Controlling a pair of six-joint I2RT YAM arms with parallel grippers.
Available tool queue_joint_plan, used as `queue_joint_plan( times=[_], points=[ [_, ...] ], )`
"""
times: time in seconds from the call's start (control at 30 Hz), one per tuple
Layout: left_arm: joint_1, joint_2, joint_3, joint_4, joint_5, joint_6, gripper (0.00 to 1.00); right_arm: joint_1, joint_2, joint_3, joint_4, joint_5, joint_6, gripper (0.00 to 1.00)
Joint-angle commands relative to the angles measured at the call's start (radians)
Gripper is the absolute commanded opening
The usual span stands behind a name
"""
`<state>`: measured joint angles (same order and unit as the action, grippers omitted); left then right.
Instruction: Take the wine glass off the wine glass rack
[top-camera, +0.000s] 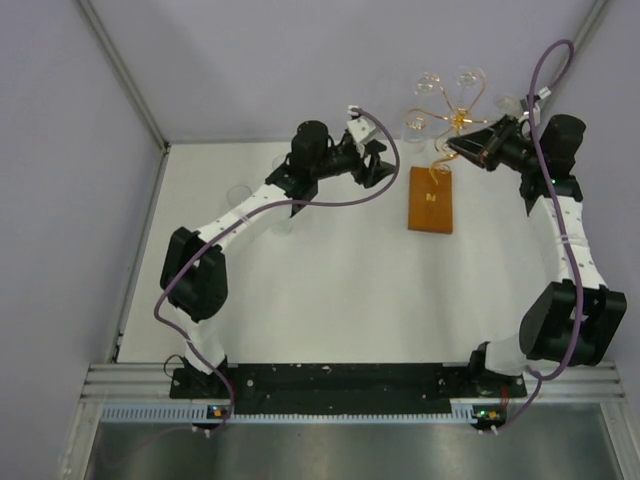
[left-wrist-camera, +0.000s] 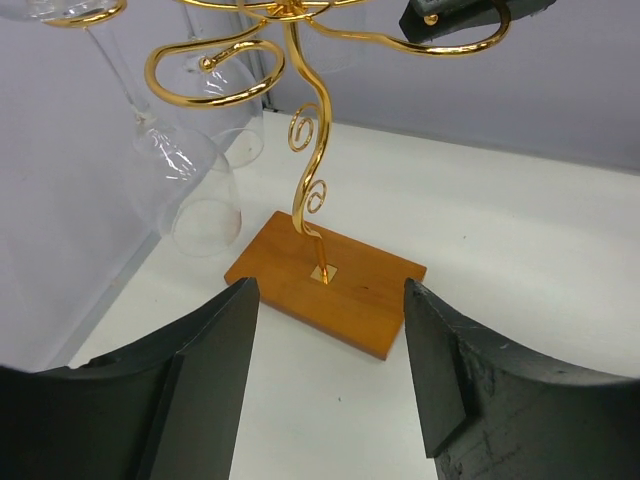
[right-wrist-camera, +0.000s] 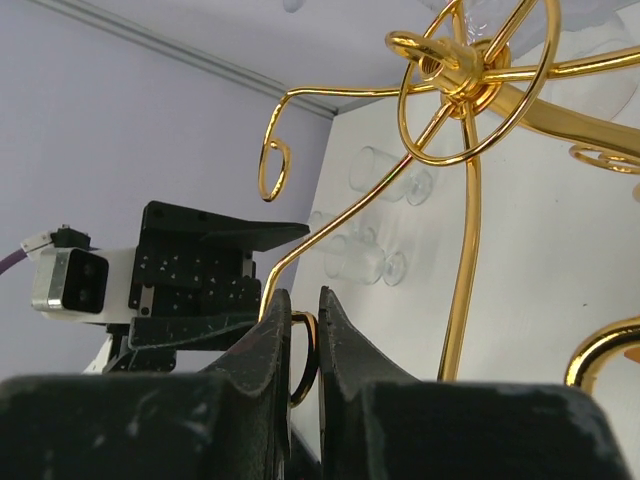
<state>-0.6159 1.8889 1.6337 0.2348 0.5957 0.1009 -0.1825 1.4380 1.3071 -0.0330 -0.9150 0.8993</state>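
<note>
The wine glass rack (top-camera: 431, 200) stands at the back right, a gold wire stand on an orange-brown wooden base (left-wrist-camera: 325, 285). Clear wine glasses (top-camera: 467, 78) hang upside down from its curled arms; one wine glass (left-wrist-camera: 195, 185) hangs at the left of the left wrist view. My right gripper (top-camera: 453, 148) is shut on the curled end of one gold scroll arm (right-wrist-camera: 312, 352), with the wire pinched between its fingertips. My left gripper (left-wrist-camera: 330, 290) is open and empty. It sits high over the table just left of the rack, facing the base.
Three clear glasses (right-wrist-camera: 375, 175) stand on the white table beyond the rack in the right wrist view. In the top view they show faintly beside my left arm (top-camera: 240, 192). Grey walls close the table at the back and left.
</note>
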Motion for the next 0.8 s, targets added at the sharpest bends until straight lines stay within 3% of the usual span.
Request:
queue_joint_plan(
  times=[0.0,0.47,0.5,0.53,0.6,0.67,0.77],
  points=[
    [0.002,-0.126,-0.058,0.034,-0.027,0.059,0.66,-0.02,-0.099,0.003,0.153,-0.146,0.046,0.0],
    [0.021,-0.016,-0.008,0.159,-0.156,0.106,0.76,-0.063,-0.159,-0.037,0.07,-0.199,-0.008,0.0],
    [0.024,0.001,0.011,0.166,-0.148,0.102,0.77,-0.066,-0.156,-0.037,0.059,-0.199,-0.02,0.04],
    [0.028,0.019,0.027,0.172,-0.142,0.097,0.77,-0.066,-0.156,-0.037,0.053,-0.2,-0.031,0.22],
    [0.041,0.068,0.073,0.193,-0.12,0.074,0.77,-0.069,-0.153,-0.037,0.041,-0.205,-0.054,0.49],
    [0.047,0.111,0.122,0.21,-0.093,0.05,0.77,-0.069,-0.156,-0.032,0.035,-0.216,-0.088,0.64],
    [0.05,0.168,0.184,0.233,-0.06,0.039,0.77,-0.071,-0.177,-0.022,-0.024,-0.226,-0.157,0.96]
  ],
)
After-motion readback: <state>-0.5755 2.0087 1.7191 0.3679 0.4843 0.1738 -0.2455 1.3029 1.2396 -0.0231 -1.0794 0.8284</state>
